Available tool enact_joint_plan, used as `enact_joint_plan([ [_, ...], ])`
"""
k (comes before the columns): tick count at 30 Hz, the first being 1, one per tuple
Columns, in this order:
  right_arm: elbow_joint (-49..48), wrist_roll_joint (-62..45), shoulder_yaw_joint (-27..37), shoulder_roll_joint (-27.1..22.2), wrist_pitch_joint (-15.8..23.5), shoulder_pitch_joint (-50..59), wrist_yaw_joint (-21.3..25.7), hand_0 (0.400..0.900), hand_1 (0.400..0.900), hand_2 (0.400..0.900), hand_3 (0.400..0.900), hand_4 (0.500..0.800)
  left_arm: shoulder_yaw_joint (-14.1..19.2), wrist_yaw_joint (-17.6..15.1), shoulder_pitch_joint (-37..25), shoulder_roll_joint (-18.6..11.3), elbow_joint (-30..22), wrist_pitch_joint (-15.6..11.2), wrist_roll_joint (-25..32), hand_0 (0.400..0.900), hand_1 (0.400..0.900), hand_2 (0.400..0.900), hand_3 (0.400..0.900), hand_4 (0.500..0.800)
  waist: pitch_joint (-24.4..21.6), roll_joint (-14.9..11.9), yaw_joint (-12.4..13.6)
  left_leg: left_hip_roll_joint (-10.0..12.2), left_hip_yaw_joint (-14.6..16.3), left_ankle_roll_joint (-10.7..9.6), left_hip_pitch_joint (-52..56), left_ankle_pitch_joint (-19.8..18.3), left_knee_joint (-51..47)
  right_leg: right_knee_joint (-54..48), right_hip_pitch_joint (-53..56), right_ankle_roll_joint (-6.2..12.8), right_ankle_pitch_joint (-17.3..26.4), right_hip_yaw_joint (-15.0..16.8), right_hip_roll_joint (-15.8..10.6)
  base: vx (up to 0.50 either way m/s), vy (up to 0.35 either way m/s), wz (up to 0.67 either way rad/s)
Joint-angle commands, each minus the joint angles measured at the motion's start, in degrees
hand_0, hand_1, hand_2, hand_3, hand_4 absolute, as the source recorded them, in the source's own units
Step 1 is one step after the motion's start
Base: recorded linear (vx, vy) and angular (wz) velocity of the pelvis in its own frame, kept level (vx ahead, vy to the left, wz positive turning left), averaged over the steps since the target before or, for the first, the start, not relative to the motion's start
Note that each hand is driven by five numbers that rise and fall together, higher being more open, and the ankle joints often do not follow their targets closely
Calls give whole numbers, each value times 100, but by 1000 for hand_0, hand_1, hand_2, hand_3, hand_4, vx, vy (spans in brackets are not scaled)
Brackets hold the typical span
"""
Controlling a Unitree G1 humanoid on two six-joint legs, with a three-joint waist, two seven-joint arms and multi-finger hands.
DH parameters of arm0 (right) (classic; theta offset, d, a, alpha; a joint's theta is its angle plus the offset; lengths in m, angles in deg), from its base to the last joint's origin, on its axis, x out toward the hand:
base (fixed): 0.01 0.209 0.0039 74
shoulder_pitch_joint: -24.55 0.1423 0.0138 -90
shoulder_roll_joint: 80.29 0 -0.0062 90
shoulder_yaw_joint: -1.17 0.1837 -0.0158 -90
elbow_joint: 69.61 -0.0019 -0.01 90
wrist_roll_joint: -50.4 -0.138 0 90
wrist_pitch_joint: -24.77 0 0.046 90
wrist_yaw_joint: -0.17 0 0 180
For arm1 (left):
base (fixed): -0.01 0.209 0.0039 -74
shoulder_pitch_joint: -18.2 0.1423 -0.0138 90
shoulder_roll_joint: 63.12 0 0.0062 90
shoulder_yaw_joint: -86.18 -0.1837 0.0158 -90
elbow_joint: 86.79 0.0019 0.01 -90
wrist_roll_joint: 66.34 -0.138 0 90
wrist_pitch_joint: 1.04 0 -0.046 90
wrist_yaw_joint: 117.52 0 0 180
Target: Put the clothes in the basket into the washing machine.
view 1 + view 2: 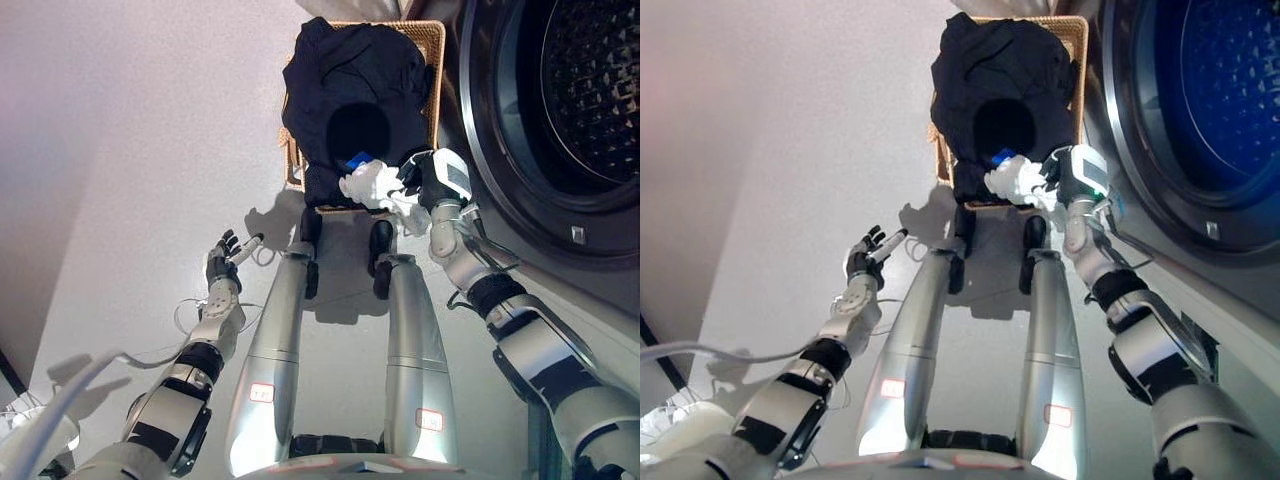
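Note:
A wicker basket stands on the floor ahead, heaped with dark navy clothes that hang over its left edge. The washing machine is at the right, its round drum opening facing the basket. My right hand is at the basket's near edge, its fingers curled on a white garment that lies against the dark clothes. A small blue patch shows just above the white garment. My left hand hangs over the bare floor to the left, fingers relaxed and holding nothing.
Pale floor spreads out to the left of the basket. A dark strip runs along the lower left edge.

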Motion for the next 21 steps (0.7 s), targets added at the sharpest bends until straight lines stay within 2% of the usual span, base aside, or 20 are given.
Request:
enact_joint_plan([
  [1, -1130, -453, 667, -295, 527, -335, 296, 400, 400, 400, 400, 500, 311, -226, 750, -67, 298, -57, 126, 900, 900, 900, 900, 800, -548, -77, -158, -171, 23, -125, 281, -212, -859, -651, -42, 232, 273, 89, 102, 6, 12, -10],
  [4, -1664, -696, 1066, -366, 635, -528, 356, 400, 400, 400, 400, 500, 407, -235, 768, -55, 351, -18, 189, 900, 900, 900, 900, 800, -545, -112, -208, -150, 27, -128, 383, -217, -913, -721, 64, 231, 280, 110, 125, 9, 5, -8],
  [8, -2643, -1432, 2039, -369, 945, -1001, 443, 400, 400, 400, 400, 500, 676, -249, 830, -25, 459, 62, 337, 900, 900, 900, 900, 800, -558, -172, -344, -105, 43, -130, 595, -259, -981, -871, 300, 228, 283, 132, 170, 24, 5, -13],
  [9, -2668, -1433, 2059, -368, 934, -1027, 437, 400, 400, 400, 400, 500, 664, -248, 834, -29, 459, 62, 338, 900, 900, 900, 900, 800, -548, -174, -331, -103, 42, -130, 617, -258, -990, -881, 322, 228, 285, 132, 172, 29, -3, -9],
  [10, -2741, -1775, 2262, -252, 1061, -1174, 406, 400, 400, 400, 400, 500, 694, -240, 853, -5, 463, 79, 376, 900, 900, 900, 900, 800, -544, -177, -357, -93, 49, -129, 710, -265, -1030, -922, 405, 222, 280, 141, 186, 37, 3, -11],
  [11, -2761, -2647, 2540, 104, 1346, -1359, 358, 400, 400, 400, 400, 500, 736, -248, 874, 24, 488, 97, 459, 900, 900, 900, 900, 800, -545, -172, -391, -80, 63, -129, 793, -277, -1054, -972, 491, 221, 281, 166, 203, 37, 3, -11],
  [12, -2765, -2656, 2547, 106, 1348, -1370, 350, 400, 400, 400, 400, 500, 730, -246, 879, 18, 488, 97, 461, 900, 900, 900, 900, 800, -552, -181, -383, -79, 68, -129, 796, -274, -1061, -976, 491, 221, 284, 172, 204, 33, -2, -11],
  [14, -2481, -4510, 2822, 820, 1965, -1450, 10, 400, 400, 400, 400, 500, 712, -185, 865, 44, 586, 165, 607, 900, 900, 900, 900, 800, -522, -142, -407, -55, 85, -135, 997, -309, -1136, -1105, 710, 206, 267, 195, 240, 36, -11, -9],
  [15, -2467, -4527, 2825, 817, 1974, -1443, -7, 400, 400, 400, 400, 500, 711, -182, 860, 40, 589, 165, 609, 900, 900, 900, 900, 800, -543, -147, -407, -59, 88, -134, 960, -286, -1138, -1101, 670, 207, 285, 200, 236, 33, -10, -8],
  [17, -2219, -5773, 3018, 1335, 2426, -1234, -110, 400, 400, 400, 400, 500, 659, -165, 835, 84, 666, 198, 735, 900, 900, 900, 900, 800, -552, -50, -390, -51, 107, -134, 1119, -325, -1170, -1163, 834, 192, 252, 224, 256, 41, -9, -5],
  [19, -2046, -6157, 3086, 1442, 2563, -1054, -161, 400, 400, 400, 400, 500, 624, -152, 824, 88, 656, 209, 759, 900, 900, 900, 900, 800, -566, -8, -368, -59, 127, -132, 1130, -308, -1182, -1165, 834, 188, 270, 235, 257, 20, -4, -2],
  [21, -1625, -6641, 3305, 1549, 2785, -544, -3, 400, 400, 400, 400, 500, 515, -123, 862, 128, 662, 203, 812, 900, 900, 900, 900, 800, -630, 120, -322, -79, 153, -122, 1176, -301, -1235, -1196, 865, 183, 278, 264, 260, 21, -4, -1],
])
